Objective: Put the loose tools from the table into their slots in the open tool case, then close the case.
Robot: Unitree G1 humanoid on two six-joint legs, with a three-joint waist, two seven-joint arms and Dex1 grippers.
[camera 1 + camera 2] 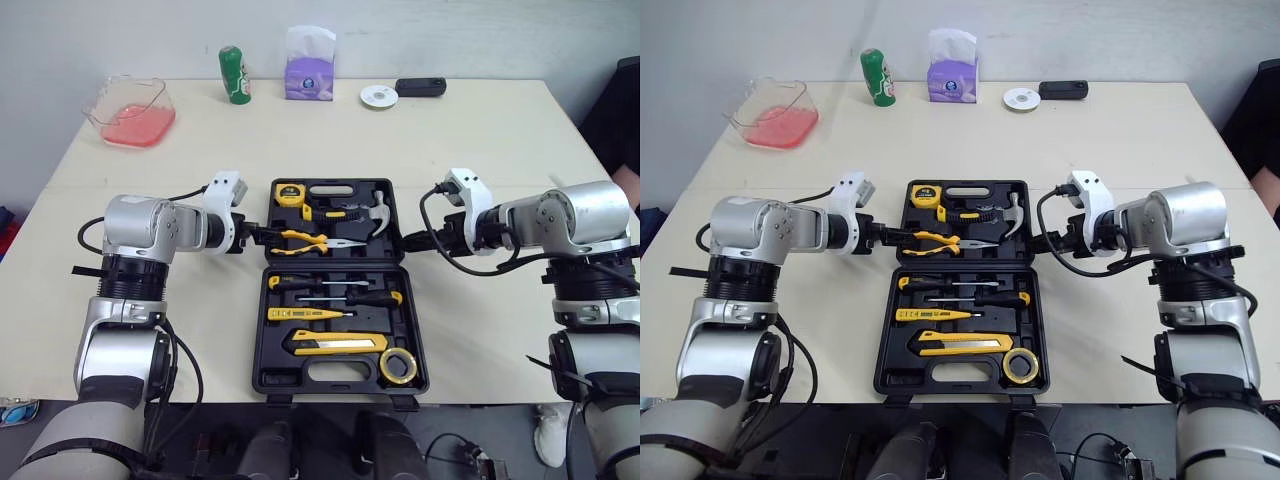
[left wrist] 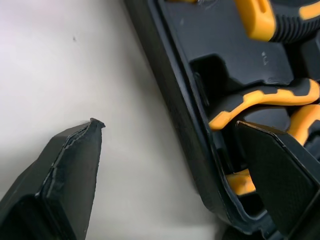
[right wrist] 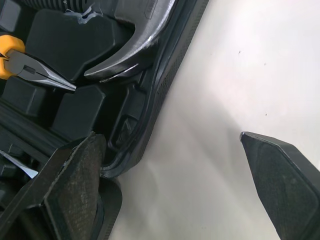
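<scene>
Tool case (image 1: pixel 275 378) lies open flat at table centre, lid half at 12 o'clock, base half at 6. Lid half holds a tape measure (image 1: pixel 289 193), hammer (image 1: pixel 375 215) and pliers (image 1: pixel 310 240), all seated. Base half holds screwdrivers (image 1: pixel 340 296), a utility knife (image 1: pixel 335 344) and a tape roll (image 1: pixel 398 365).

Left gripper (image 1: pixel 262 236) is at 9 o'clock of the lid half, fingers spread wide and holding nothing. They straddle the rim, one over bare table (image 1: pixel 480 150), the other over the plier handles. Right gripper (image 1: pixel 412 240) is at 3 o'clock of the lid half, also spread and empty. One of its fingers is by the hammer claw inside the rim, the other over table.

Along the far edge: pink container (image 1: pixel 133 110) at 10 o'clock, green can (image 1: pixel 234 74) at 11, tissue pack (image 1: pixel 309 65) at 12.
</scene>
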